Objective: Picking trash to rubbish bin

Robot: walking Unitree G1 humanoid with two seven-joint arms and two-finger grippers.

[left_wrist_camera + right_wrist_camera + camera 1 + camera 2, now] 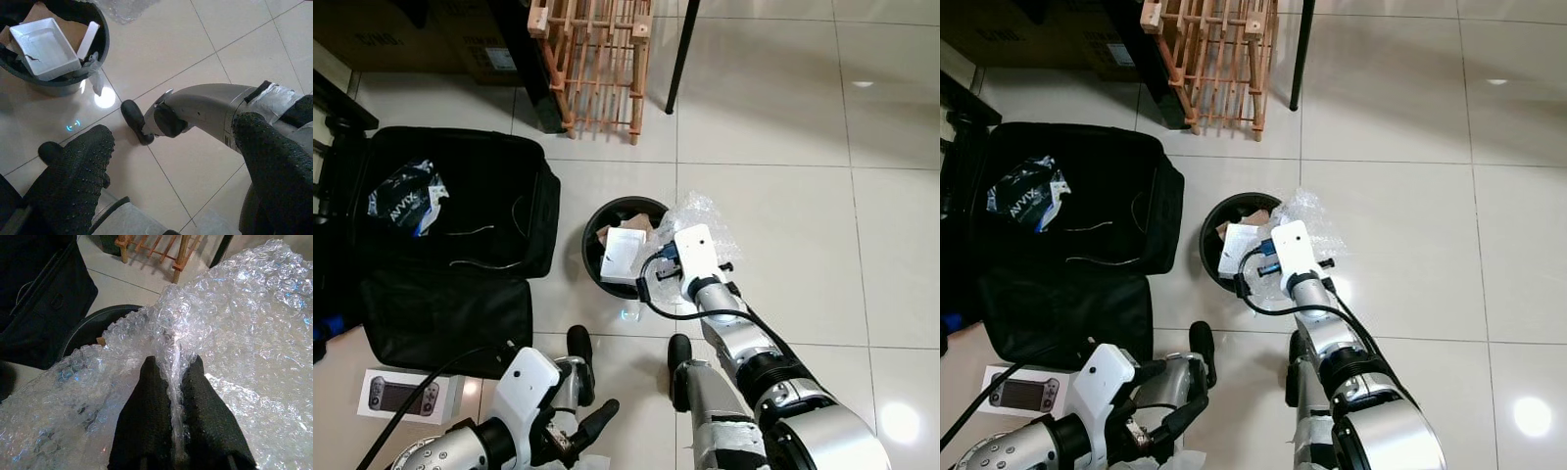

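Observation:
A round black rubbish bin stands on the tiled floor, holding a white tray and brown cardboard scraps. My right gripper is shut on a sheet of clear bubble wrap, pinched between both black fingers. The bubble wrap hangs at the bin's right rim, with my right arm stretched toward it. My left gripper is held low near my body, fingers spread open, nothing between them.
An open black suitcase lies left of the bin with a blue-white packet inside. A boxed handheld console lies on the floor near me. A wooden rack and a black pole stand behind the bin.

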